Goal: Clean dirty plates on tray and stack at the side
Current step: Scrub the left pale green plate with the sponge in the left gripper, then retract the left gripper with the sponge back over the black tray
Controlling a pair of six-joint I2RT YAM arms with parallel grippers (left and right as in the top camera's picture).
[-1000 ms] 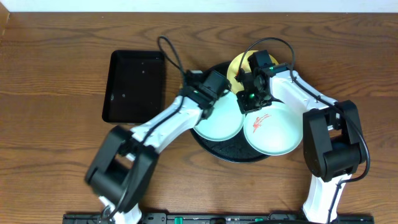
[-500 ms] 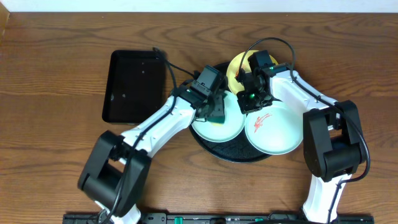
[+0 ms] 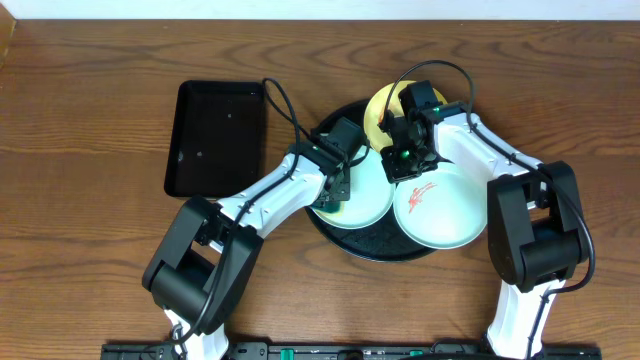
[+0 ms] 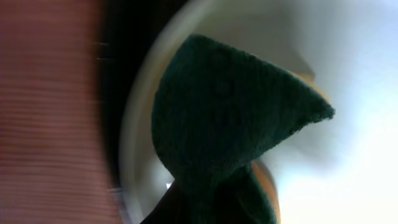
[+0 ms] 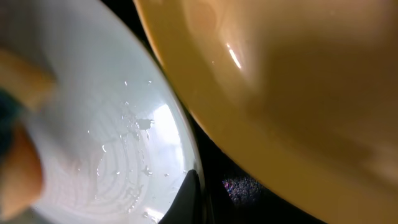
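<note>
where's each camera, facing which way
overhead: above the table, looking straight down on the round tray; both arms show.
left wrist: on the left arm, close over the left mint plate; green sponge hides its jaws.
right wrist: on the right arm, facing the yellow plate; one dark fingertip shows.
shared by both wrists: that mint plate.

Overhead, the light is bright and even and the picture sharp, with soft shadows under the arms on the desk. The left wrist view is close and blurred: the green sponge is fuzzy and the pale plate is washed out white. The right wrist view is also soft, with a glare streak on the yellow plate.
</note>
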